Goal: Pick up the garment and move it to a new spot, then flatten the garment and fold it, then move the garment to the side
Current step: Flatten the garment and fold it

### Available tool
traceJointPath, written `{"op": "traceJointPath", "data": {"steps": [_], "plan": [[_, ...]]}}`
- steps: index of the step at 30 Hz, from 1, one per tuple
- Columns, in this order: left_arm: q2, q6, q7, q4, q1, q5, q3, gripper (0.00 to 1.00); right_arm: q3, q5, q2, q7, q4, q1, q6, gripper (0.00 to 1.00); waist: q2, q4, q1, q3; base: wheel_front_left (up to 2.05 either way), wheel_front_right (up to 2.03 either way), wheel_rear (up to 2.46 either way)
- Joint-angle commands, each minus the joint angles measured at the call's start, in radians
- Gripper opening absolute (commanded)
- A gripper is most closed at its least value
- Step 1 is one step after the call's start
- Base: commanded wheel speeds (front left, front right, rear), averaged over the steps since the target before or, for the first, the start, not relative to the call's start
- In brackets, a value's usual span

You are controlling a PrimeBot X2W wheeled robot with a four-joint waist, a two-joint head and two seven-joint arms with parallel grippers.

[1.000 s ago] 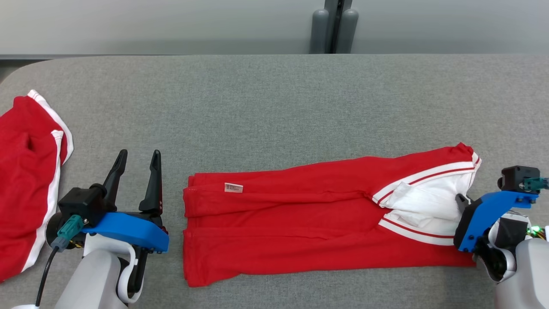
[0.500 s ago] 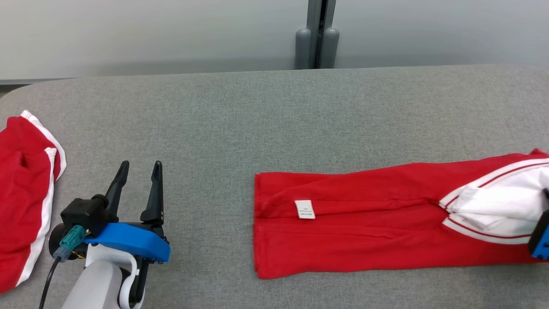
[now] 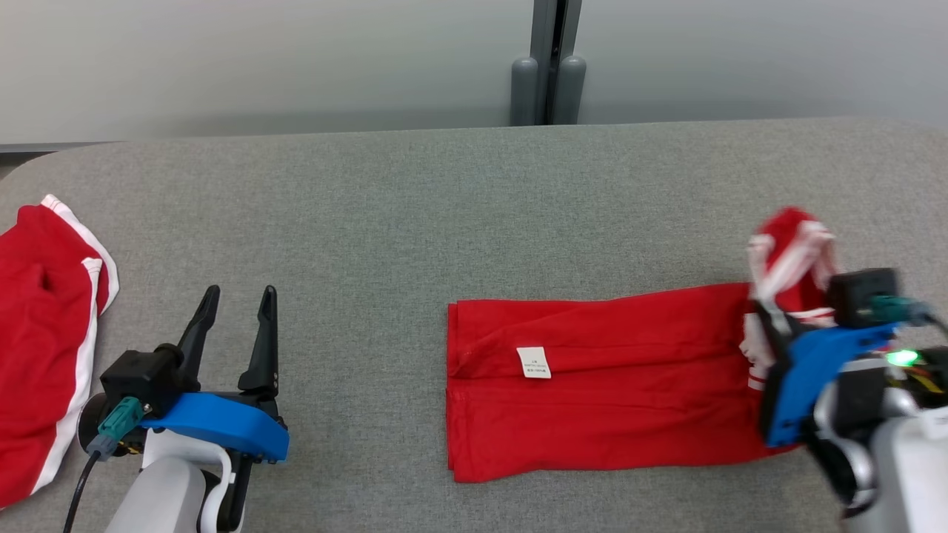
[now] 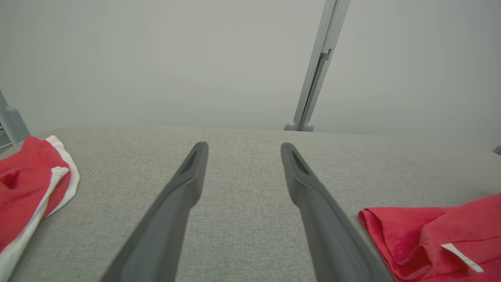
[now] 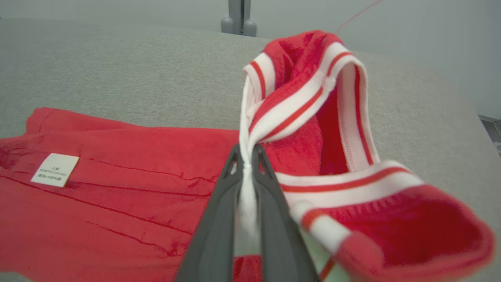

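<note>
Where the grey fabric-covered desk (image 3: pixel 415 207) spreads across your head view, you have the red folded knit garment (image 3: pixel 607 400) lying as a long flat band on its right half. The garment's left end is squared off and its right end is raised off the surface. Well apart from it, at the desk's far left edge, lies a second red garment with white trim (image 3: pixel 37 355), rumpled. Your right gripper (image 5: pixel 246 152) is pressed together on the white edge of the folded garment's red-and-white striped ribbed trim (image 5: pixel 309 98), pinching it so that the trim stands up in a loop above the flat red cloth. Your left gripper (image 3: pixel 241 290) hangs over bare desk between the two garments, its two dark fingers spread and holding nothing. In the left wrist view, the folded garment's near corner sits just to the right of those fingers. A small white rectangular label (image 3: pixel 534 362) lies on the red cloth near the garment's left end, its print too small to read.
</note>
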Motion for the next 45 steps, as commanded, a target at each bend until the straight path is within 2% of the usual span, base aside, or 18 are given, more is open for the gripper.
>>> {"op": "traceJointPath", "data": {"steps": [1, 5, 10, 17, 25, 26, 27, 28, 29, 33, 37, 40, 44, 45], "plan": [[0.006, 0.001, 0.001, -0.005, 0.009, -0.005, 0.002, 1.0, 0.053, 0.013, 0.012, -0.002, -0.01, -0.014, 0.0, 0.0, 0.0, -0.001, -0.0001, 0.002, 0.0, 0.0, 0.0], [0.008, 0.001, 0.002, -0.009, -0.004, -0.007, -0.001, 1.0, 0.212, 0.029, 0.052, -0.011, 0.007, -0.039, 0.0, 0.0, 0.0, 0.003, -0.0001, 0.004, 0.0, 0.0, 0.0], [0.0, -0.002, 0.005, -0.011, -0.028, -0.007, -0.015, 1.0, 0.346, 0.052, 0.091, -0.043, 0.094, -0.081, 0.0, 0.0, 0.0, 0.022, -0.0001, 0.012, 0.0, 0.0, 0.0], [-0.001, -0.004, 0.005, -0.006, -0.038, -0.009, -0.024, 1.0, 0.474, 0.09, 0.116, -0.096, 0.223, -0.155, 0.0, 0.0, 0.0, 0.042, -0.0001, 0.021, 0.0, 0.0, 0.0], [0.0, -0.004, 0.003, 0.003, -0.043, -0.014, -0.03, 1.0, 0.57, 0.173, 0.119, -0.141, 0.318, -0.218, 0.0, 0.0, 0.0, 0.054, -0.0001, 0.025, 0.0, 0.0, 0.0], [0.0, -0.004, 0.002, 0.004, -0.044, -0.014, -0.031, 1.0, 0.581, 0.189, 0.119, -0.148, 0.324, -0.223, 0.0, 0.15, 0.0, 0.054, -0.0001, 0.026, 0.0, 0.0, 0.0], [-0.001, -0.004, 0.002, 0.005, -0.044, -0.014, -0.032, 1.0, 0.589, 0.198, 0.118, -0.154, 0.33, -0.229, 0.0, 0.24, 0.0, 0.054, -0.0001, 0.026, 0.0, 0.0, 0.0], [-0.001, -0.004, 0.001, 0.005, -0.044, -0.014, -0.033, 1.0, 0.598, 0.21, 0.118, -0.163, 0.335, -0.233, 0.0, 0.96, 0.0, 0.054, -0.0001, 0.026, 0.0, 0.0, 0.0], [-0.001, -0.004, 0.001, 0.006, -0.044, -0.015, -0.034, 1.0, 0.608, 0.223, 0.119, -0.169, 0.339, -0.236, 0.0, 1.0, 0.0, 0.054, -0.0001, 0.026, 0.0, 0.0, 0.0], [0.001, 0.0, -0.001, 0.008, -0.041, -0.016, -0.034, 1.0, 0.623, 0.251, 0.118, -0.192, 0.344, -0.25, 0.0, 1.0, 0.0, 0.05, -0.0001, 0.024, 0.0, 0.0, 0.0], [0.005, 0.002, -0.002, 0.008, -0.035, -0.017, -0.032, 1.0, 0.614, 0.335, 0.118, -0.237, 0.272, -0.243, 0.0, 1.0, 0.0, 0.046, -0.0001, 0.018, 0.0, 0.0, 0.0], [0.009, 0.004, -0.001, 0.006, -0.025, -0.02, -0.029, 1.0, 0.564, 0.364, 0.116, -0.282, 0.188, -0.228, 0.0, 1.0, 0.0, 0.039, -0.0001, 0.012, 0.0, 0.0, 0.0], [0.013, 0.009, -0.002, 0.0, -0.011, -0.023, -0.028, 1.0, 0.437, 0.28, 0.101, -0.277, 0.117, -0.179, 0.0, 1.0, 0.0, 0.028, -0.0001, 0.004, 0.0, 0.0, 0.0], [0.013, 0.009, -0.002, 0.0, -0.011, -0.023, -0.028, 1.0, 0.437, 0.28, 0.101, -0.277, 0.117, -0.179, 0.0, 1.0, 0.0, 0.028, -0.0001, 0.004, 0.0, 0.0, 0.0]]}}
